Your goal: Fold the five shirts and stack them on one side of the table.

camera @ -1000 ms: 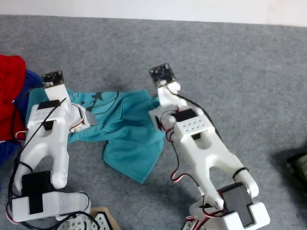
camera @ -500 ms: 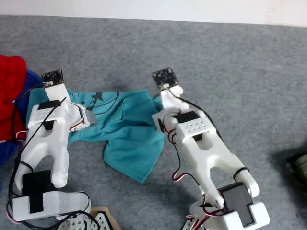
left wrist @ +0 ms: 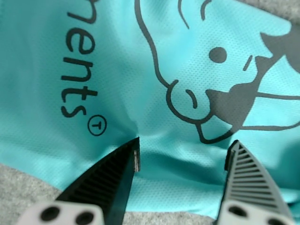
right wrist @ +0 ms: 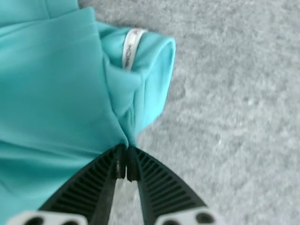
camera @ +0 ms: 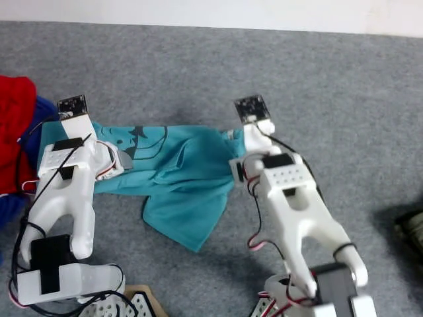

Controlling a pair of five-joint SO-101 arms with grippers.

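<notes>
High view: teal shirt (camera: 185, 175) lies on the grey tabletop (camera: 330, 79), stretched sideways between the two arms, with one loose flap sagging toward the arm bases. Left arm (camera: 63, 191) sits over the shirt's left end, right by the dark print (camera: 135, 140). Right arm (camera: 291, 198) has its wrist at the shirt's right edge, fabric bunched up against it. Red shirt (camera: 14, 125) is heaped at the far left edge of the tabletop, with blue fabric (camera: 41, 111) poking out from behind it, just beside the left arm's wrist. Dark object (camera: 411, 228) at the right edge, can't tell what it is. Left wrist view: left pincer (left wrist: 185, 150) is spread wide, both fingertips down at the printed fabric, nothing clamped between them. A small wrinkle runs off one tip, so that one looks to be touching; can't confirm the other. Grey tabletop shows past the hem. Right wrist view: right pincer (right wrist: 125, 157) is clamped tight on a pinched fold of the teal shirt near its edge. Just beyond the tips the fabric is rolled into a lump with a white label (right wrist: 130, 47) on it, bare tabletop beside the lump.
</notes>
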